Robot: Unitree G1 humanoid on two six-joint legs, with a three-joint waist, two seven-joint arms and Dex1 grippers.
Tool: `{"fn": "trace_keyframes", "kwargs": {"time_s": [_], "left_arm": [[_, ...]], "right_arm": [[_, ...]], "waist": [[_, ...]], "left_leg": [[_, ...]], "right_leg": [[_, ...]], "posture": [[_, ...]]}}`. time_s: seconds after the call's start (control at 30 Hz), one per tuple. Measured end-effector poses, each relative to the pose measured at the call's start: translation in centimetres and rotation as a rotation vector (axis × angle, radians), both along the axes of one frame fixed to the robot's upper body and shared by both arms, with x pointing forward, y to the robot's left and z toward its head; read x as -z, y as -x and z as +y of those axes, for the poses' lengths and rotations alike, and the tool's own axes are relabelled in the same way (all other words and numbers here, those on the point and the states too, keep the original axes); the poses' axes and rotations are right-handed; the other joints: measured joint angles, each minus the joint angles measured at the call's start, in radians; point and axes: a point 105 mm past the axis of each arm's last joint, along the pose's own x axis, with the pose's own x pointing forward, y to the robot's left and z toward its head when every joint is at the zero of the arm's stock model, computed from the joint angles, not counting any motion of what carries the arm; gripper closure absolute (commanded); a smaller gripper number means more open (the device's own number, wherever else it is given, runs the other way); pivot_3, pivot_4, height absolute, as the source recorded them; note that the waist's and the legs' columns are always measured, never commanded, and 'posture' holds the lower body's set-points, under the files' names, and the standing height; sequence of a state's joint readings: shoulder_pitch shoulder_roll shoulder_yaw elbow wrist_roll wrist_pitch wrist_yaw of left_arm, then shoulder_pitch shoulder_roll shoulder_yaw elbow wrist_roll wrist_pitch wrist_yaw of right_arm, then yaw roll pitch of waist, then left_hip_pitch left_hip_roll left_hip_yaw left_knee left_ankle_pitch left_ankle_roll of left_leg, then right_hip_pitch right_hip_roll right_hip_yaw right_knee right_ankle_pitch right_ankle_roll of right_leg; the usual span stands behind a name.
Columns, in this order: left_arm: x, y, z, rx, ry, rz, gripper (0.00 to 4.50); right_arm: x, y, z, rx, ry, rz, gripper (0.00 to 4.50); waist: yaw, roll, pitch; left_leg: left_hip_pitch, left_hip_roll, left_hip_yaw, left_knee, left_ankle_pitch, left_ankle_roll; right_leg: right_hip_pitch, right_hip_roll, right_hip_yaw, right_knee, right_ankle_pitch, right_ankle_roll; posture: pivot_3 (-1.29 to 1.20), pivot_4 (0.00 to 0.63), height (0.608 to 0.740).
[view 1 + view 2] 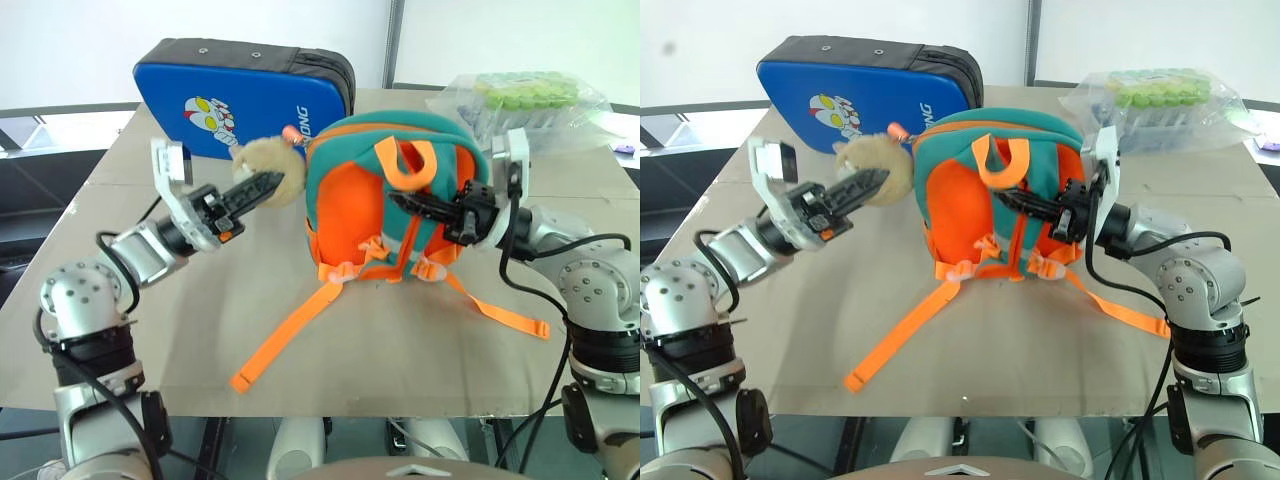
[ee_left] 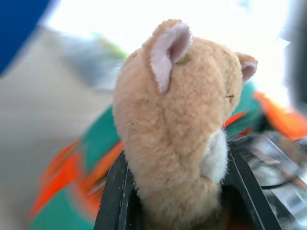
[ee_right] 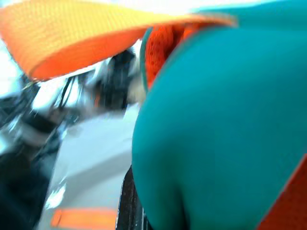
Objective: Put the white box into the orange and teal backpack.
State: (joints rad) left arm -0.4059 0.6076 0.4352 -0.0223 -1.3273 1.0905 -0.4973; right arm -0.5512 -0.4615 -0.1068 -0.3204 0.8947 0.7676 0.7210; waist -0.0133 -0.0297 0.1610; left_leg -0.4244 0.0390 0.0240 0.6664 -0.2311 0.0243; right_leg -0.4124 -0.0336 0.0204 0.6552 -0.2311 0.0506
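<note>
Reaching in from the left, the left gripper [image 1: 262, 187] has its fingers [image 2: 112, 191] either side of the tan plush toy [image 1: 268, 168] hanging on the orange and teal backpack [image 1: 385, 190]; they pinch it. Backpack stands mid-table [image 1: 400, 360], straps trailing forward. Right gripper [image 1: 405, 203] fingers apart, either side of the backpack's teal fabric below the top loop. Blue pad [image 1: 240, 95] behind.

one backpack [image 1: 385, 190], one plush toy [image 1: 268, 165], one blue pad [image 1: 240, 95], one tube bag [image 1: 525, 100].
</note>
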Motion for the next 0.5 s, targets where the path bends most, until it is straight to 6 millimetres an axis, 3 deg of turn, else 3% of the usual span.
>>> {"fn": "trace_keyframes", "kwargs": {"time_s": [0.17,0.3,0.37,0.5], "left_arm": [[5.9,0.1,1.2,-0.128,-0.057,0.189,3.97],[10.6,0.3,0.4,-0.195,-0.120,0.304,3.98],[11.3,0.2,0.0,-0.202,-0.142,0.310,3.99],[10.9,-0.8,-0.5,-0.232,-0.224,0.249,3.99]], "right_arm": [[-0.4,-1.3,-1.1,0.091,-0.057,0.033,4.50],[-0.7,-2.3,-1.8,0.165,-0.083,0.052,4.50],[-0.7,-2.4,-1.9,0.183,-0.085,0.054,4.50],[-0.8,-2.8,-2.3,0.223,-0.087,0.040,4.50]], "waist": [[0.001,0.000,0.000],[0.004,0.000,-0.001],[0.004,0.000,-0.001],[0.008,0.001,-0.002]], "left_leg": [[0.000,0.000,0.000,0.000,0.000,0.000],[0.001,0.000,0.000,0.000,0.000,0.000],[0.001,0.000,0.000,-0.001,0.000,0.000],[0.002,0.000,0.001,-0.001,0.000,0.000]], "right_leg": [[0.000,-0.001,0.000,0.000,0.000,0.000],[0.000,-0.002,0.000,0.001,-0.002,-0.004],[0.000,-0.002,0.001,0.001,-0.002,-0.004],[0.001,-0.002,0.001,0.001,-0.002,-0.004]], "posture": [[0.00,0.150,0.740],[0.00,0.150,0.740],[0.00,0.150,0.740],[0.00,0.150,0.740]]}}
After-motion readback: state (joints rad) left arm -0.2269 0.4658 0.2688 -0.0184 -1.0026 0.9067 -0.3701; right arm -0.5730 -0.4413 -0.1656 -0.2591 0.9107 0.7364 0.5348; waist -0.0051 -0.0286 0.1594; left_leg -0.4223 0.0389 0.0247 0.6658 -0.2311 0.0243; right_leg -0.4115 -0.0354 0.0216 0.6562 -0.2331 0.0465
